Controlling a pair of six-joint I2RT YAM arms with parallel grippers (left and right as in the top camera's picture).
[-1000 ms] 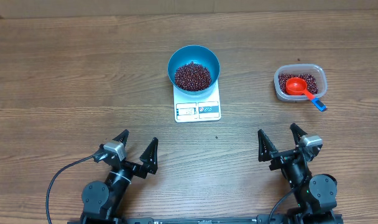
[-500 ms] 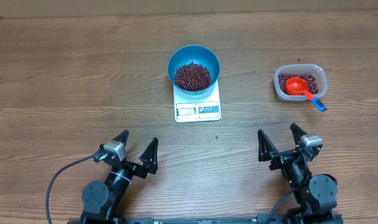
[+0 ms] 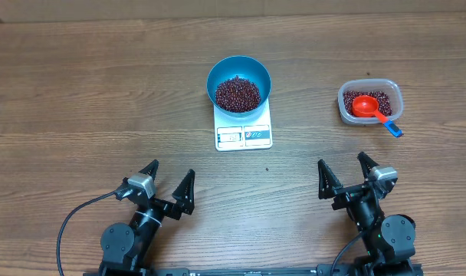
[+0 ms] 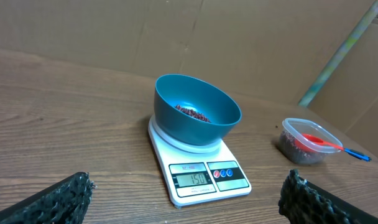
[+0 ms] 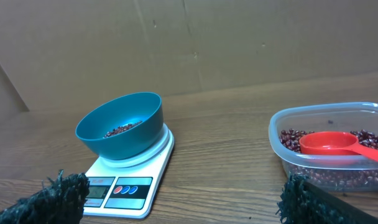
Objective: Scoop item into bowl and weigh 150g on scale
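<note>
Count: two arms, two grippers, one scale, one bowl, one tub, one scoop, and two lots of beans.

Both arms sit at the near edge of the worktop (image 3: 80,92), well apart from each other and from all other items. The left gripper (image 3: 172,172) is released, with its jaws spread wide and nothing between them. The right gripper (image 3: 342,162) is likewise released and empty. Both point towards the far side. The fingers are black, with a rough, textured face.

The scale (image 3: 244,132) lies beyond the grippers, near the worktop's centre line. It is flat, white and rectangular. Its display and label panels run along the near edge, and the display appears to read 150.

The bowl (image 3: 252,67) stands upright on the far part of the scale. It is round, deep, smooth and bright blue. A loose heap of small dark red beans (image 3: 237,93) covers its bottom.

The tub (image 3: 394,92) stands to the right, well apart from the scale. It is clear plastic, a rounded rectangle, and holds more beans. The red scoop (image 3: 365,106) rests on them, and its blue-tipped handle projects over the near-right rim.

The worktop is brown wood grain.
</note>
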